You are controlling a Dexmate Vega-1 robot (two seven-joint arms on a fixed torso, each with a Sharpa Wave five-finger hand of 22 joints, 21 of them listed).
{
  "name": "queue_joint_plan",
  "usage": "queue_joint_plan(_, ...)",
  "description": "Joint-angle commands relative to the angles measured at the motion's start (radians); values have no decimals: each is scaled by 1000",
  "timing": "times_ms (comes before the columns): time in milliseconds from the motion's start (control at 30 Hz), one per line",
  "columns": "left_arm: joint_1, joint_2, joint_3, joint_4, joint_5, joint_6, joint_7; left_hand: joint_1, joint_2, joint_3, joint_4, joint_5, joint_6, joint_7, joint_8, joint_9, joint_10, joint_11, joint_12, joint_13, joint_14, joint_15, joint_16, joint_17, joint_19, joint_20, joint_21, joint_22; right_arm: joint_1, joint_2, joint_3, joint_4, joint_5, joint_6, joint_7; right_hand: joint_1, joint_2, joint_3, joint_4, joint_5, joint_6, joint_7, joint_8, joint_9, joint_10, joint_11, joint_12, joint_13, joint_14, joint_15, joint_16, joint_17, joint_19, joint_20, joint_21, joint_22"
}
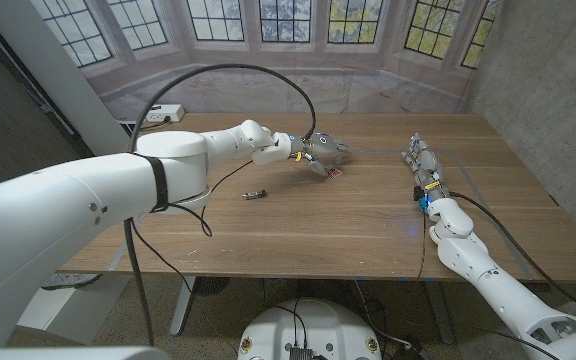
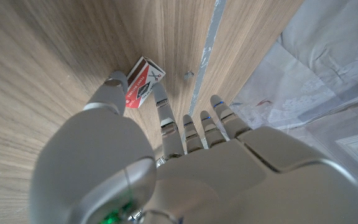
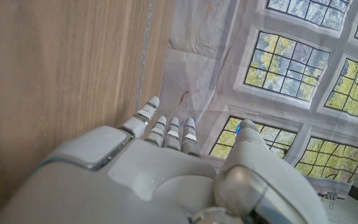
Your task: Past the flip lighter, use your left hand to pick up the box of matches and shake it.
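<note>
Fingers (image 2: 166, 121) of the left hand (image 2: 185, 155), smooth grey plastic with banded segments, reach down over the matchbox (image 2: 143, 82); the thumb tip touches its near edge and one fingertip lies against its side, the rest close together beside it. Whether the box is pinched or only touched cannot be told. The left wrist view shows the box as a small flat cardboard rectangle, red and white with a dark print, lying on the pale wood grain of the bench (image 2: 36, 74); beyond it a small round fleck sits beside a strip of clear tape.

From the head view the left hand (image 1: 320, 152) hovers over the box (image 1: 335, 172), only a red and white corner showing under the fingers. One small dark lighter (image 1: 255, 194) lies nearer the robot, well apart from the box. The right hand (image 1: 421, 162) is held on its edge above the bench at the right, fingers straight and close together, holding nothing. A white power strip (image 1: 164, 115) sits at the far left edge.

The right wrist view shows the right hand (image 3: 166, 168) against wood and a printed window backdrop (image 3: 291, 74).
</note>
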Motion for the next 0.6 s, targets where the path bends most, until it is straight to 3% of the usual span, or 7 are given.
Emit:
queue_joint_plan(33,-3,7,-2,-10,-15,-9,8,16,0,-5,1,-2,-17,3,3,9,11,-2,5,2,9,0,7,4,10,-1,3,4,-4,1,3,1,1,5,-1,-7,0,3,-7,-2,7,2,-2,2,9,1,4,3,5,-3,6,4,8,-29,0,5)
queue_joint_plan(600,-11,84,-49,-151,5,3,-39,15,1,-15,6,-3,-40,4,5,20,2,-2,-6,3,6,1,1,4,9,-2,0,4,-8,-3,5,-7,5,7,6,-5,1,4,-9,-2,7,3,-2,3,9,0,4,3,6,-2,6,4,9,-29,0,5)
